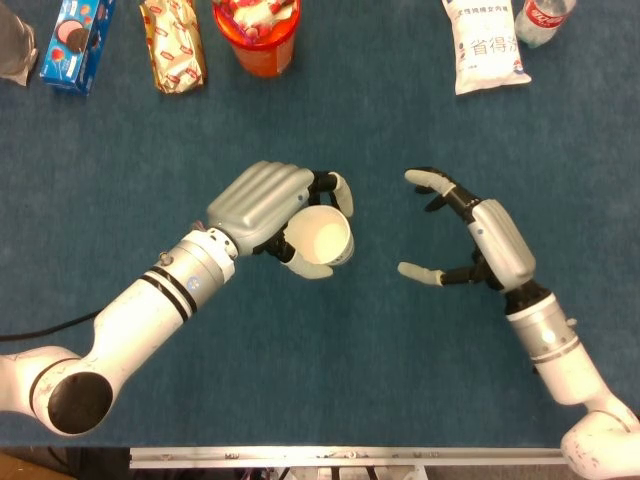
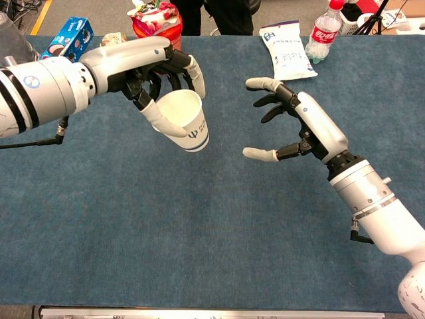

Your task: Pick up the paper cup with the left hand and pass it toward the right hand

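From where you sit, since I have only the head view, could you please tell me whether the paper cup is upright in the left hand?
Observer: No. In the chest view the paper cup, held in the left hand, is tilted: its mouth tips toward the camera and its base points down and toward the right hand.
Operator: Thank you. Is anything printed on its side wall?
Observer: Yes, a small dark logo sits near the base, facing the chest camera.
Operator: Is anything beyond the far edge of the table?
Observer: Yes, a person in dark clothes stands just behind the far edge, near the red snack tub.
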